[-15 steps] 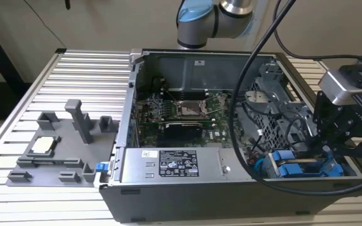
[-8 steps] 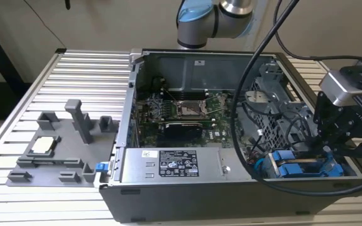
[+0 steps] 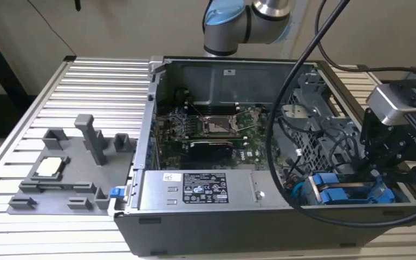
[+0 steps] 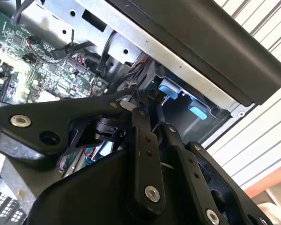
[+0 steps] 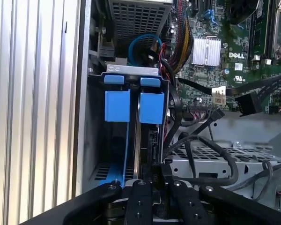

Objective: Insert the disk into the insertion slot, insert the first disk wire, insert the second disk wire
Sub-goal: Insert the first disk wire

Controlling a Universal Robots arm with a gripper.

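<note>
First wrist view: disk (image 5: 151,108) looks seated in the insertion slot (image 5: 90,140), claw (image 5: 152,179) at its end, clenched on it; loose black cables (image 5: 201,140) seemingly await plugging.

Beyond the computer case (image 3: 193,230) I see my arm (image 3: 246,21), a silver joint with a pale-blue cap; the black gripper (image 5: 152,174) has links studded with silver screws.
</note>
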